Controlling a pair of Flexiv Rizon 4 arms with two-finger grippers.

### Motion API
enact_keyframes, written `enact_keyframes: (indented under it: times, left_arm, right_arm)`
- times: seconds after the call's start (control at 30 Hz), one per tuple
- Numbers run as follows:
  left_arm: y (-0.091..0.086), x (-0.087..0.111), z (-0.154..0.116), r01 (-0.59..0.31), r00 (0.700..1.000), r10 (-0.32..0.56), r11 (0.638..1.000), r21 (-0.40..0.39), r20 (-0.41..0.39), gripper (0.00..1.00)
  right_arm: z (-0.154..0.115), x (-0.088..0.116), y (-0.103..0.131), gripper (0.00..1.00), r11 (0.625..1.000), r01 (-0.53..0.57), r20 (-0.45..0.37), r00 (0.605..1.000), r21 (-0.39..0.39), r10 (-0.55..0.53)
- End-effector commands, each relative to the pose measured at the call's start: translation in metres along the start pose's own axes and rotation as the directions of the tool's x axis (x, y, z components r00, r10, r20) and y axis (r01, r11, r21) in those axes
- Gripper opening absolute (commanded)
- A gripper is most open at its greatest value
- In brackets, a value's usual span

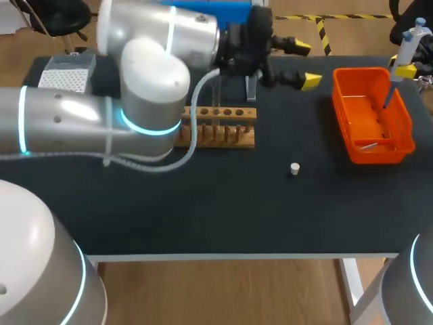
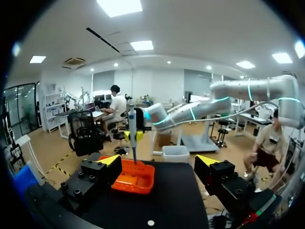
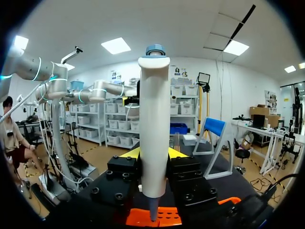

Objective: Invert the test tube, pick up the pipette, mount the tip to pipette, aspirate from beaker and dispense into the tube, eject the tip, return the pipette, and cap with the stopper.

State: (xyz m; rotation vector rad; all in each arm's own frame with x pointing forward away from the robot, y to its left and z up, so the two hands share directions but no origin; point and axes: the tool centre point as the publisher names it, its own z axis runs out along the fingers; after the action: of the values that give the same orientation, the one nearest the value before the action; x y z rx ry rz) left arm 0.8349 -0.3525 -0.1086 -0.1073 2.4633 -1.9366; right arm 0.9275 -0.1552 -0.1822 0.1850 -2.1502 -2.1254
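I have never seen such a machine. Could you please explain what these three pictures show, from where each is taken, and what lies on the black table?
It is a robot with two arms at a black table. One picture looks down from above and behind it; the other two come from a camera on each wrist. Each arm ends in a two-fingered pincer with yellow tips. The left pincer is open and holds nothing. The right pincer is shut on a white pipette, held upright over an orange basket. On the table there are also a wooden rack with holes and a small white stopper, standing apart.
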Motion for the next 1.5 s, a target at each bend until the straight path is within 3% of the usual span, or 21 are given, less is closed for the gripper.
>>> enact_keyframes:
  times: [0.03,0.33,0.87,1.5]
  left_arm:
    - [0.014,0.019,-0.023,0.0,0.999,-0.005,0.995,0.096,0.054,1.0]
    - [0.03,0.024,-0.057,-0.02,0.993,0.002,0.988,0.152,0.118,1.0]
    - [0.046,-0.005,-0.105,-0.054,0.996,0.035,0.971,0.232,0.088,1.0]
    - [0.055,-0.003,-0.111,-0.032,0.996,0.014,0.977,0.212,0.087,1.0]
  right_arm:
    - [-0.001,-0.001,0.001,0.0,1.0,-0.001,-0.003,1.0,0.002,0.001]
    - [-0.001,-0.001,0.001,0.0,1.0,-0.001,-0.003,1.0,0.002,0.001]
    - [-0.001,-0.001,0.001,0.0,1.0,-0.001,-0.003,1.0,0.002,0.001]
    - [-0.001,-0.001,0.001,0.0,1.0,-0.001,-0.003,1.0,0.002,0.001]
